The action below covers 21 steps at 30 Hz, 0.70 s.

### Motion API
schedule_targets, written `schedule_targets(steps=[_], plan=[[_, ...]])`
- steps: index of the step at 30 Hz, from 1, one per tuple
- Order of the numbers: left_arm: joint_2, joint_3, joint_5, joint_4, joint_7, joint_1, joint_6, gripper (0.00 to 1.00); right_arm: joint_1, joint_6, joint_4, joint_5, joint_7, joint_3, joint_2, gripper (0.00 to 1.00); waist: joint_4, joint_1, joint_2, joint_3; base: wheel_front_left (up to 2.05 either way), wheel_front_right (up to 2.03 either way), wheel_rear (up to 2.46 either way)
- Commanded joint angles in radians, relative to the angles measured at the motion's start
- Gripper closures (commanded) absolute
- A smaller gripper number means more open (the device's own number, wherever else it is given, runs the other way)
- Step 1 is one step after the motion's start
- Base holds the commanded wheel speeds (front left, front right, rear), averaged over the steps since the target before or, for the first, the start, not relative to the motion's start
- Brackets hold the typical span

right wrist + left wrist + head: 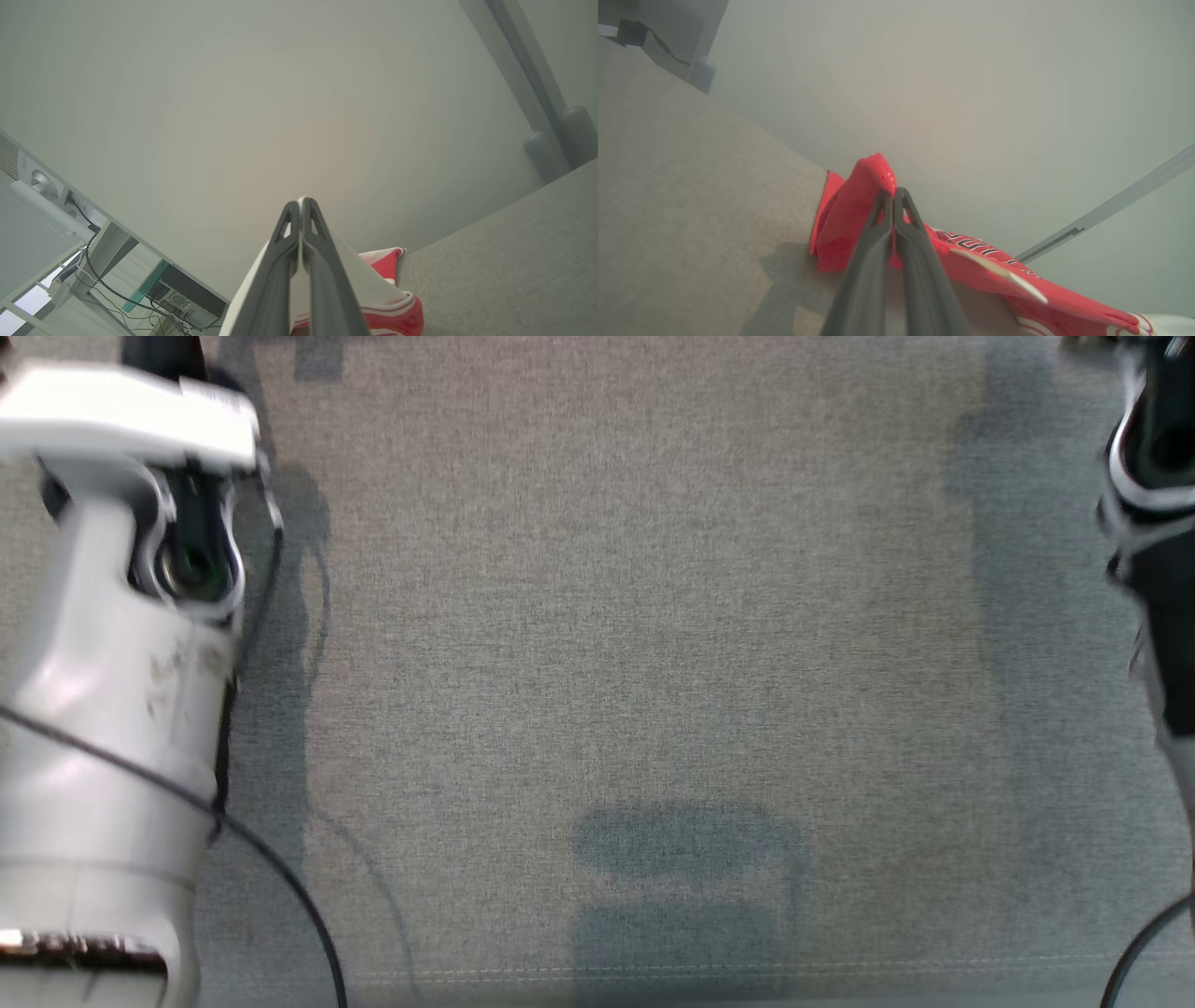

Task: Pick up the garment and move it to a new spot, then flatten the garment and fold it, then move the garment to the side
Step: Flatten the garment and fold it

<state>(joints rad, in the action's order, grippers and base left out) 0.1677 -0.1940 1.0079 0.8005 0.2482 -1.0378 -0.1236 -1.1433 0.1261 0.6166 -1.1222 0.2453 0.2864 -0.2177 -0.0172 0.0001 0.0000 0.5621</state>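
The left gripper (893, 196) is seen in the left wrist view with its 2 dark fingers pressed together at the tips, and a fold of the red garment (850, 219) is pinched between them. The red cloth is bunched around and behind the fingertips. From there it trails away toward the lower right of that view, where black-and-white lettering (971, 242) and a white-trimmed edge can be made out. A shadow is cast on the grey fabric-covered worktop (691, 196) just beside the bunched cloth; whether the cloth touches the surface there cannot be told.

The right gripper (301, 205) is likewise shown closed in the right wrist view. A white part of the garment (355, 275) is caught between the 2 fingers and drapes down on both sides of them, with a red hem (397, 317) hanging below, near the edge of the worktop (514, 261). A pale wall (280, 93) is seen behind, and a desk with a computer and cables (177, 298) at the lower left.

In the head view, the pale left forearm (103, 709) is placed at the left edge and the dark right arm (1158, 523) at the right edge, well apart, with bare grey worktop (653, 616) between them. A black cable (280, 877) is looped beside the left forearm.
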Motion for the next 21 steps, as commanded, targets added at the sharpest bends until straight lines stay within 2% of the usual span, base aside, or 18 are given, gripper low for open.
schedule_targets(steps=[1, 6, 12, 21], plan=[[0.052, -0.003, 0.027, -0.042, 0.011, 0.075, -0.007, 1.00, 0.089, 0.005, -0.068, -0.047, -0.002, 0.022, -0.013, 1.00, -0.008, -0.0001, 0.0000, -0.045, 0.00, 0.00, 0.00], [0.065, 0.009, 0.056, -0.077, 0.013, 0.220, -0.007, 1.00, 0.253, 0.005, -0.138, -0.101, 0.007, 0.073, -0.046, 1.00, -0.018, -0.0001, 0.0000, -0.117, 0.00, 0.00, 0.00], [0.019, 0.099, 0.051, -0.113, 0.013, 0.418, -0.007, 1.00, 0.440, 0.005, -0.191, -0.156, 0.015, 0.103, -0.052, 1.00, -0.028, -0.0001, 0.0000, -0.243, 0.00, 0.00, 0.00], [-0.042, 0.229, -0.002, -0.152, 0.013, 0.637, -0.007, 1.00, 0.674, 0.005, -0.238, -0.156, 0.016, 0.062, -0.028, 1.00, -0.040, -0.0001, 0.0000, -0.389, 0.00, 0.00, 0.00]])
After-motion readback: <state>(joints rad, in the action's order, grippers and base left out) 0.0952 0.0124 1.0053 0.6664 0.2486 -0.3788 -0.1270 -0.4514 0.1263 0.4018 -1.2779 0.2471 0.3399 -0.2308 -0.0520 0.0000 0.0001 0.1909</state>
